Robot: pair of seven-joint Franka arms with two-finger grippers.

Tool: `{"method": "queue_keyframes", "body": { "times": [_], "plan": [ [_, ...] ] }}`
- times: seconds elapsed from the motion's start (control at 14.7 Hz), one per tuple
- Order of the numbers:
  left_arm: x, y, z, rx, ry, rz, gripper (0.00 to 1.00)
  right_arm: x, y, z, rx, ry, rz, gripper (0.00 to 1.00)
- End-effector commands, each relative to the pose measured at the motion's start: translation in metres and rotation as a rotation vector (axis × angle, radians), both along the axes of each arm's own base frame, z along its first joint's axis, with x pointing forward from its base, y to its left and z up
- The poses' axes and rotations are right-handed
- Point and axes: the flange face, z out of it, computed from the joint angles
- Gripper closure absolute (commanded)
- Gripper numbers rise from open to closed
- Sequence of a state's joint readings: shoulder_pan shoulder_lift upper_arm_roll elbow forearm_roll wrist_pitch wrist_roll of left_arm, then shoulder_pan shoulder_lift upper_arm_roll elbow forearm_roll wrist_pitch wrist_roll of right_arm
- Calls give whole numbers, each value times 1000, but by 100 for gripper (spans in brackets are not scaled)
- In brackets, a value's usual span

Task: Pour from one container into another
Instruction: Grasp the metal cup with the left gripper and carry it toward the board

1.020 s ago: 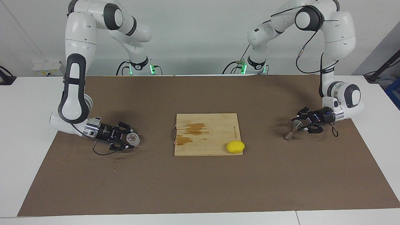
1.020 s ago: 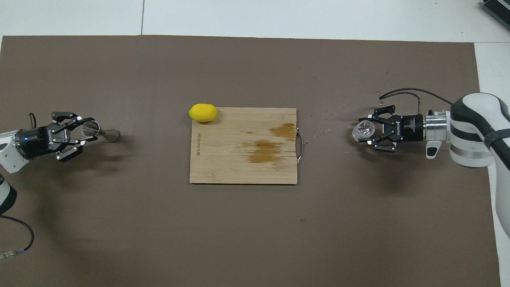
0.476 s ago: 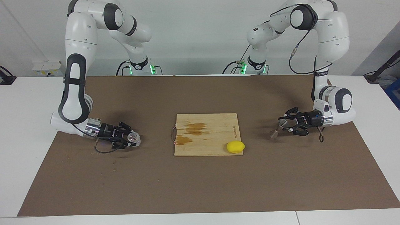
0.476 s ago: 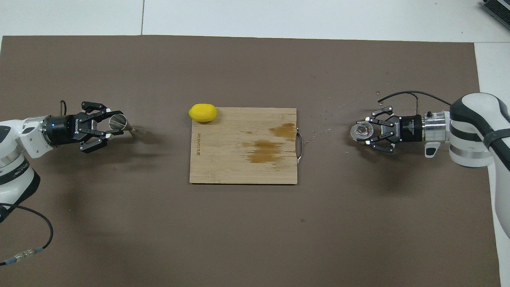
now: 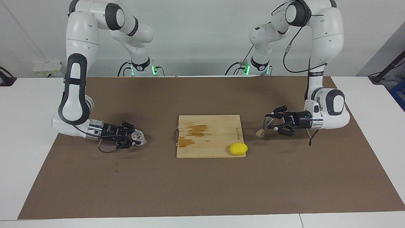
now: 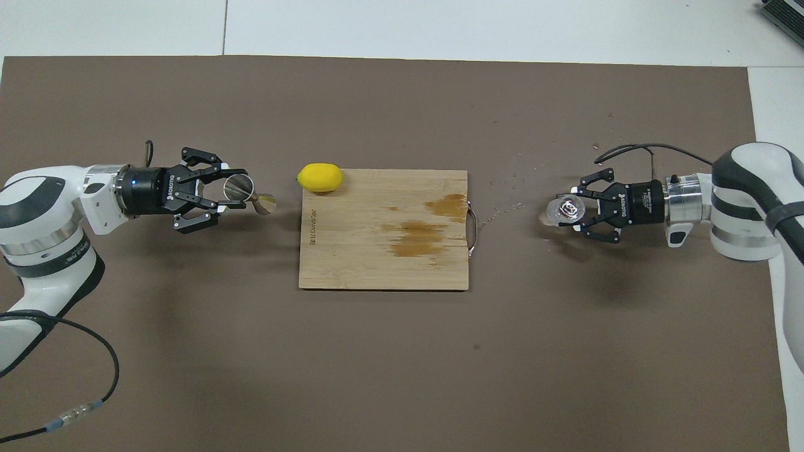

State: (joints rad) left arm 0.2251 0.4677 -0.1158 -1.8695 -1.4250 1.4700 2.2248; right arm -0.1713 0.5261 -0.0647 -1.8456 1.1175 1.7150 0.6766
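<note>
The left arm is carrying its load inward toward the cutting board (image 5: 208, 136), which lies in the middle of the brown mat (image 5: 202, 190). The left gripper (image 5: 272, 122) is clamped on the metal jigger (image 5: 265, 126) near its upper cone and has travelled a good way since a second ago: the jigger, then held near the left arm's end of the mat, is now hanging tilted in the air just short of the board's edge on that side, close to the lemon (image 5: 238, 148) at the board's corner. The right gripper (image 5: 135, 138), which was only closing a second ago, is now clamped on the glass cup (image 5: 138, 136) and is lifting it slightly at the right arm's end, low over the mat; the cup is leaning slightly. Brown stains are showing on the board. To my eye, both grasps are done and the vessels are being brought together, so the pour itself is still ahead; the two are still well apart, with the board between them.
</note>
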Motion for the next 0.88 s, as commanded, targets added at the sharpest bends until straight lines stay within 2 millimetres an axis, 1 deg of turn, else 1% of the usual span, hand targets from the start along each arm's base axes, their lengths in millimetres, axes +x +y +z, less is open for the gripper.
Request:
{"method": "queue_keyframes", "body": {
  "times": [0.0,0.14,0.34,0.48,0.61,0.75,0.82],
  "plan": [
    [-10,-28,15,23,12,30,53,0,7,30,42,-9,9,100],
    [-14,-63,16,18,22,7,53,1,8,47,38,30,-14,100],
    [-18,-99,11,48,32,29,52,4,15,76,28,44,-32,100],
    [-24,-124,11,56,38,46,52,5,20,80,19,59,-42,100],
    [-32,-144,8,56,50,53,52,10,24,83,8,43,-60,100],
    [-39,-158,3,55,63,75,51,19,34,91,-12,46,-79,100],
    [-42,-164,-1,59,61,94,51,19,34,94,-12,66,-91,100]
  ]
}}
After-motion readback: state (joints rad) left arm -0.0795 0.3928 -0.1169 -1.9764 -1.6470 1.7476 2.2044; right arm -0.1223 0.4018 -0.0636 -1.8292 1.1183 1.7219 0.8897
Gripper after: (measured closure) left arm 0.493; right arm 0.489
